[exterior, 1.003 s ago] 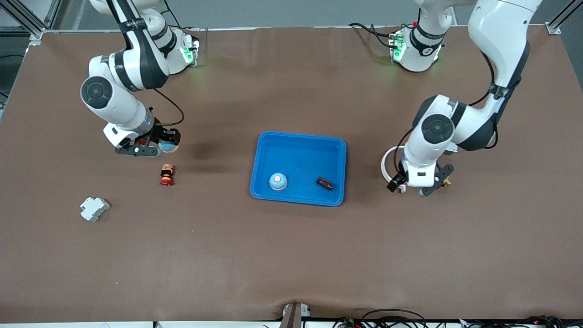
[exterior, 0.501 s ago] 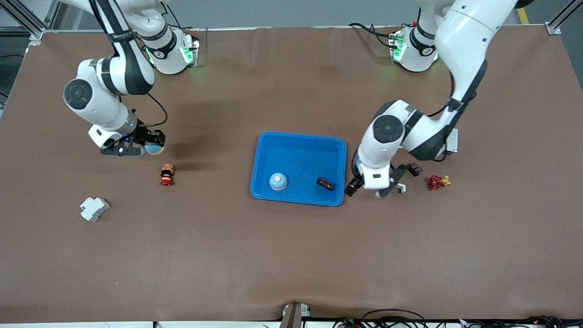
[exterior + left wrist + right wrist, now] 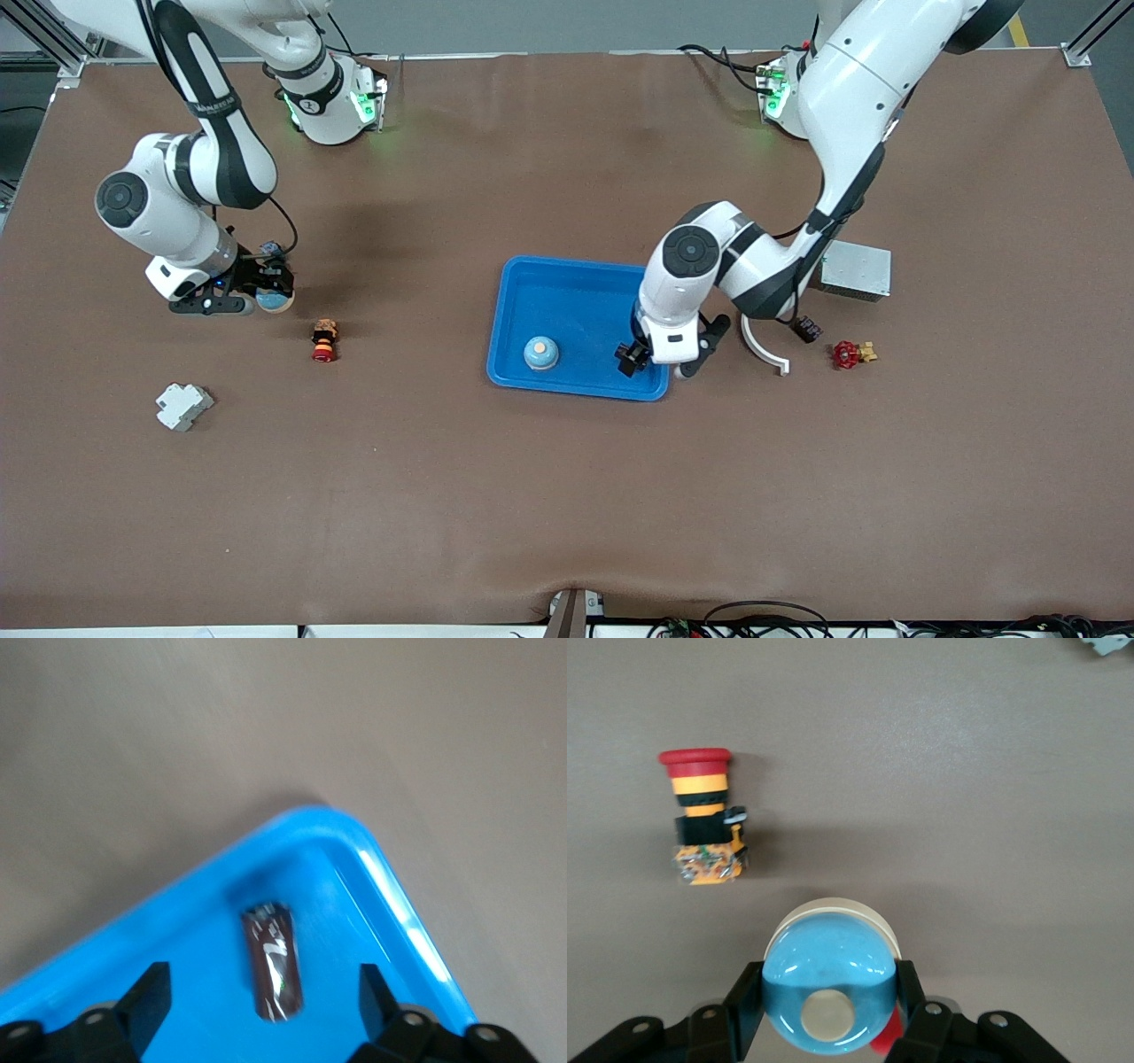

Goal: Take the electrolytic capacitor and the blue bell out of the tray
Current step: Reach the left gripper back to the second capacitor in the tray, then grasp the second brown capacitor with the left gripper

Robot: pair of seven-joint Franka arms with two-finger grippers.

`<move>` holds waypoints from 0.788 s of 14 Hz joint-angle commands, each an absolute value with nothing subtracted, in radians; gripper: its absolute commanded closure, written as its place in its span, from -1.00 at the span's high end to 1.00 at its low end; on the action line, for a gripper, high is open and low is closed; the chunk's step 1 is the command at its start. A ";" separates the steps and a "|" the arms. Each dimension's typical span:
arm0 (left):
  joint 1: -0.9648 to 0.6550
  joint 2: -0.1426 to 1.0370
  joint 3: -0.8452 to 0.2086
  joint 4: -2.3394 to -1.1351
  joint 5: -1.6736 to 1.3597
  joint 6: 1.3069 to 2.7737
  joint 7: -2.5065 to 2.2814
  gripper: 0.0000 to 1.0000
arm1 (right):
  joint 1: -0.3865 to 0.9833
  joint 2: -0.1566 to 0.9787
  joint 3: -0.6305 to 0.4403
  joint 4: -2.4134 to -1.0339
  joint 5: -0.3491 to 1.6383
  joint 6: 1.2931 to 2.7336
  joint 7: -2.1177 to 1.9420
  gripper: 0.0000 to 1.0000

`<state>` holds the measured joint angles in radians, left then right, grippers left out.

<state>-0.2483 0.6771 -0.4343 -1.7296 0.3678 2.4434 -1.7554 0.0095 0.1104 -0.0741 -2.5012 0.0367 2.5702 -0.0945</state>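
left gripper (image 3: 657,359): spread wide over the blue tray (image 3: 580,271), straddling the capacitor (image 3: 273,960) lying in the tray corner | right gripper (image 3: 232,298): clamped on a blue bell (image 3: 828,981), raised over table near the emergency-stop button (image 3: 324,341) | second bell (image 3: 540,352): seated in the tray
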 commanded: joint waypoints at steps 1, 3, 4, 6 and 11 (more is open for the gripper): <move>-0.278 0.721 -0.428 -1.700 0.383 2.477 -1.787 0.66 | -0.034 0.169 -0.055 -2.499 0.034 2.640 -0.141 -1.00; -0.278 0.736 -0.426 -1.700 0.383 2.499 -1.789 0.46 | -0.052 0.198 -0.055 -2.496 0.035 2.671 -0.159 -1.00; -0.278 0.744 -0.426 -1.700 0.383 2.517 -1.789 0.41 | -0.057 0.210 -0.055 -2.493 0.037 2.678 -0.161 -1.00; -0.273 0.753 -0.423 -1.703 0.385 2.517 -1.786 0.36 | -0.064 0.232 -0.055 -2.482 0.038 2.686 -0.161 -1.00; -0.278 0.761 -0.399 -1.707 0.393 2.517 -1.783 -0.16 | -0.066 0.256 -0.055 -2.477 0.043 2.698 -0.161 -1.00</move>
<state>-0.2718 0.7503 -0.4022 -1.7226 0.3688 2.5094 -1.7726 -0.0418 0.2403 -0.0737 -2.4907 0.0373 2.6920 -0.1463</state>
